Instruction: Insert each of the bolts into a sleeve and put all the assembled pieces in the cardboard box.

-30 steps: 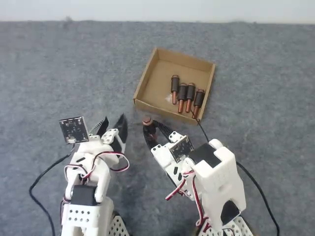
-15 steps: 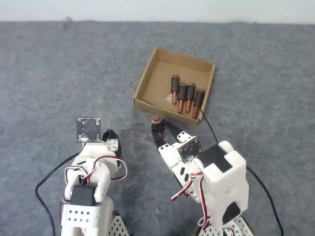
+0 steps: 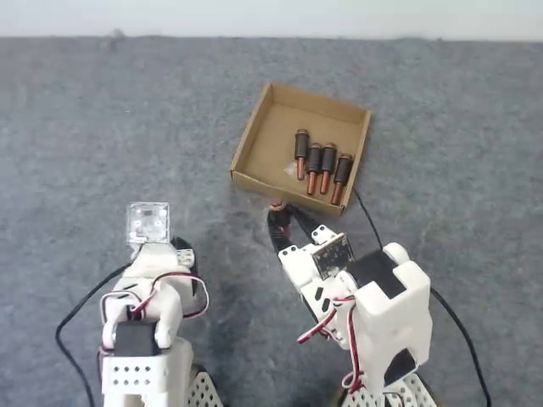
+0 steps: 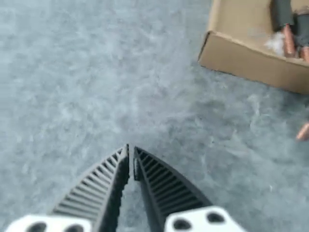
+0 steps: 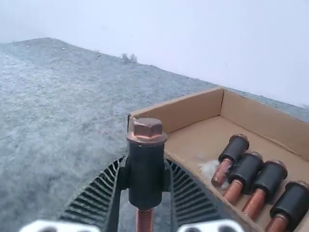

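Left gripper (image 4: 130, 151): my fingers together, empty, low over grey mat (image 4: 72, 72) toward its near edge. Parked clear of right arm's path, I judge.

Right gripper (image 5: 145, 166): my fingers clamped on black sleeve (image 5: 144, 181) with copper bolt (image 5: 146, 129) through it, head pointing up. Grip on sleeve so pair travels as one piece.

Piece hangs just short of cardboard box (image 5: 193, 110) near wall; likely next over rim.

Box toward mat's far edge. Four assembled pieces (image 5: 256, 186) lie side by side inside.

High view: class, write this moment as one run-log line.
right gripper: shut on assembled piece, near cardboard box | left gripper: shut, empty | box: four assembled pieces inside
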Controlling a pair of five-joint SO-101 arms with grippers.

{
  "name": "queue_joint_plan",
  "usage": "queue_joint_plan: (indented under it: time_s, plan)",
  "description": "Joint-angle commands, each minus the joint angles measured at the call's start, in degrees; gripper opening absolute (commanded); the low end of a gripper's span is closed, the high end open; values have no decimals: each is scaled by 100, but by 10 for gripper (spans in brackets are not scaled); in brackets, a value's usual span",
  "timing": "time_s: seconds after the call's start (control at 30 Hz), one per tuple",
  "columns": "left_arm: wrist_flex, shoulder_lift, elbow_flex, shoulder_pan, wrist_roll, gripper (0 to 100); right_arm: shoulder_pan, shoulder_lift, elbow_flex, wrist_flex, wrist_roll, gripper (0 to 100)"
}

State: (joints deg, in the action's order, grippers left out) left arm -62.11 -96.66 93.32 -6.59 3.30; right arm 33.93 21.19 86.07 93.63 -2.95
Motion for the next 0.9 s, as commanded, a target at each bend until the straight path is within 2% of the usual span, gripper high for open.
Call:
queue_joint_plan:
  time_s: [0.0, 0.13, 0.37, 0.53, 0.7, 0.87]
  plan:
    - [677, -114, 189, 105, -413, 11, -84, -796, 281, 136, -88, 6]
    - [958, -105, 365, 79, -422, 11, -84, -1367, 668, -13, -88, 6]
    - [721, -105, 365, 70, -466, 12, -338, -2413, 756, -1332, -88, 6]
    - [651, -70, 365, 62, -466, 12, -523, -3415, 747, -2633, -88, 6]
    - [44, -105, 365, 105, -457, 12, -514, -4382, 756, -4163, -88, 6]
    - [26, -105, 365, 105, -457, 11, -690, -5314, 747, -5288, -88, 6]
